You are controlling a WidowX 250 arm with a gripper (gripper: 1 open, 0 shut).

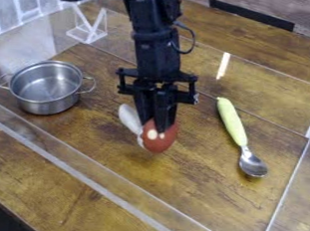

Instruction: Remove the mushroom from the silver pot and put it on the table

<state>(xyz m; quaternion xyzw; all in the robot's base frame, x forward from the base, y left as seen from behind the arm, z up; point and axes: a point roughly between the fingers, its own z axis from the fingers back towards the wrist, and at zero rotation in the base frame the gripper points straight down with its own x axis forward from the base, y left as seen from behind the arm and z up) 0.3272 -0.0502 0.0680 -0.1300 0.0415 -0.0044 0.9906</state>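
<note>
Green-handled spoon lying flat, bowl end toward the camera

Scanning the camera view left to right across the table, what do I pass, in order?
Small shiny silver pot → red-brown capped toy mushroom with white stem, held in the shut black gripper → green-handled metal spoon.

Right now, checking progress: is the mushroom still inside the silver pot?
No: the silver pot is empty, and the gripper holds the mushroom over the table.
</note>
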